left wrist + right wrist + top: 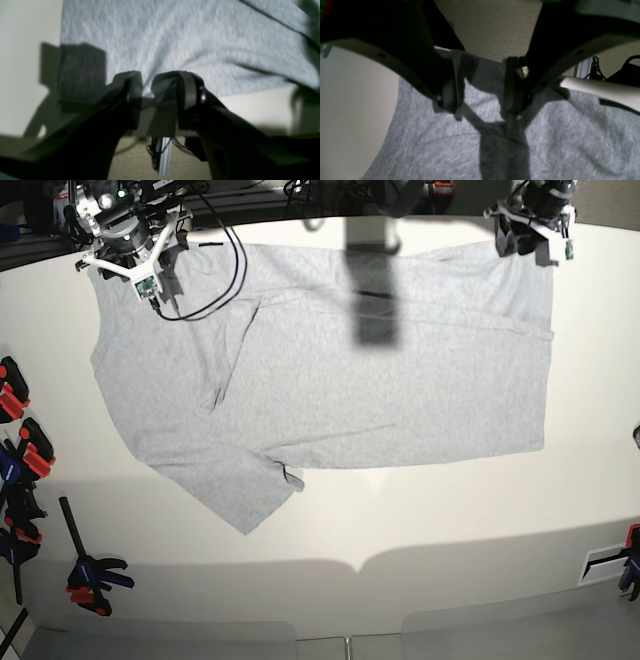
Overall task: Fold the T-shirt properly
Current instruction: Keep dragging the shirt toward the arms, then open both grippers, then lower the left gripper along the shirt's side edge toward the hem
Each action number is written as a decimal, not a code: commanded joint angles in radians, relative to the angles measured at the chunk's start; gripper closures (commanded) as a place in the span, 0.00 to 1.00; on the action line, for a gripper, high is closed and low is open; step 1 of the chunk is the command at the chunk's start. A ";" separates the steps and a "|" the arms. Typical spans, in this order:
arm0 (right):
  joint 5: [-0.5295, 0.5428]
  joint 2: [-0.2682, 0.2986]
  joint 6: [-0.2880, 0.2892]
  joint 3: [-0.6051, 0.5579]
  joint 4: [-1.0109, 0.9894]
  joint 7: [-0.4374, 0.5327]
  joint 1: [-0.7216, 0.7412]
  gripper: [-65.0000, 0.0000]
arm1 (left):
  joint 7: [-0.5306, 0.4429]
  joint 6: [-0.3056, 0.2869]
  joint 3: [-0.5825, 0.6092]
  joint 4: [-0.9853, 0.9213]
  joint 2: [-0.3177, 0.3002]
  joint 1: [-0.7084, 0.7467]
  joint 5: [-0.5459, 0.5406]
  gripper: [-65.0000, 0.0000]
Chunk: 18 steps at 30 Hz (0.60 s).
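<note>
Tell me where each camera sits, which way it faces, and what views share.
Left wrist: on the left arm, facing the shirt's edge and floor beyond; shows the left gripper's dark fingers.
Right wrist: on the right arm, facing the shirt and floor; shows the right gripper's dark fingers.
Base: above the table, facing down on the shirt; both grippers show at its top corners.
Shared: both wrist views show shirt, table and floor.

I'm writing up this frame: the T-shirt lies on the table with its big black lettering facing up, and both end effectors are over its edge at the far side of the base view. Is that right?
Not quite: the base view shows the T-shirt with a plain grey side up, no lettering in sight. The rest stands.
</note>
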 commanded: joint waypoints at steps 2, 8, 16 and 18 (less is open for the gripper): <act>-0.001 0.009 0.022 0.005 0.018 -0.010 -0.004 0.54 | 0.037 0.004 -0.003 0.006 -0.005 0.026 -0.004 0.67; -0.001 0.041 0.035 0.006 0.018 -0.042 -0.016 0.54 | 0.050 0.004 -0.003 0.024 -0.005 0.031 -0.004 0.67; 0.008 0.072 0.016 0.005 0.088 -0.040 -0.020 0.54 | 0.058 0.001 -0.003 0.038 -0.005 0.031 0.009 0.67; 0.007 0.072 0.016 0.005 0.132 -0.059 -0.020 0.54 | 0.077 0.001 -0.003 0.043 -0.005 0.042 0.014 0.67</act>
